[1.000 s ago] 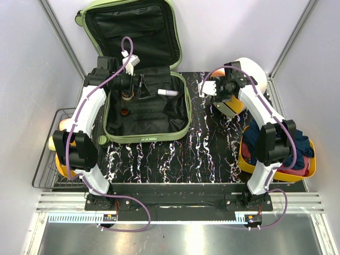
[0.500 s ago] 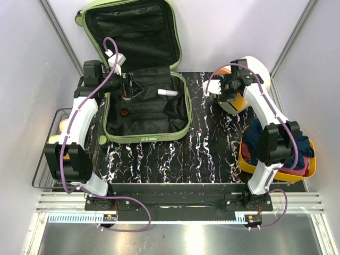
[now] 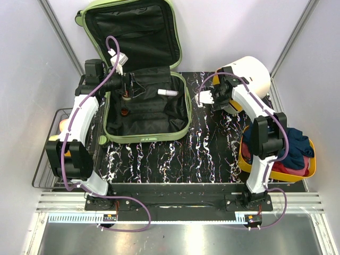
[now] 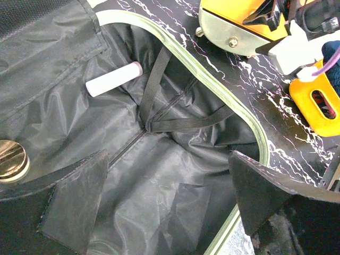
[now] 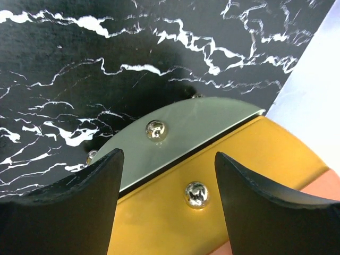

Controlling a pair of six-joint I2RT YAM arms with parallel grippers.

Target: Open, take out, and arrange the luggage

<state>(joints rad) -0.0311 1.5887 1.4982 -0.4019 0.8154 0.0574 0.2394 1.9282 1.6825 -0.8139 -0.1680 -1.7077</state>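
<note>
Since the luggage [image 3: 146, 138] lies open under the left end effector [image 4: 169, 159], jaws stand wide apart, likely for the white tube [image 4: 112, 79] just ahead; right end effector [image 5: 168, 154], also apart, hovers over yellow riveted item [image 5: 223, 175].

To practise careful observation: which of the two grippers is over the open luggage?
The left gripper: it hangs open above the inside of the luggage. The right gripper is beside it, over a yellow object on the table.

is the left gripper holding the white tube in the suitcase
No, the left gripper is open and the white tube lies apart on the luggage lining.
</note>
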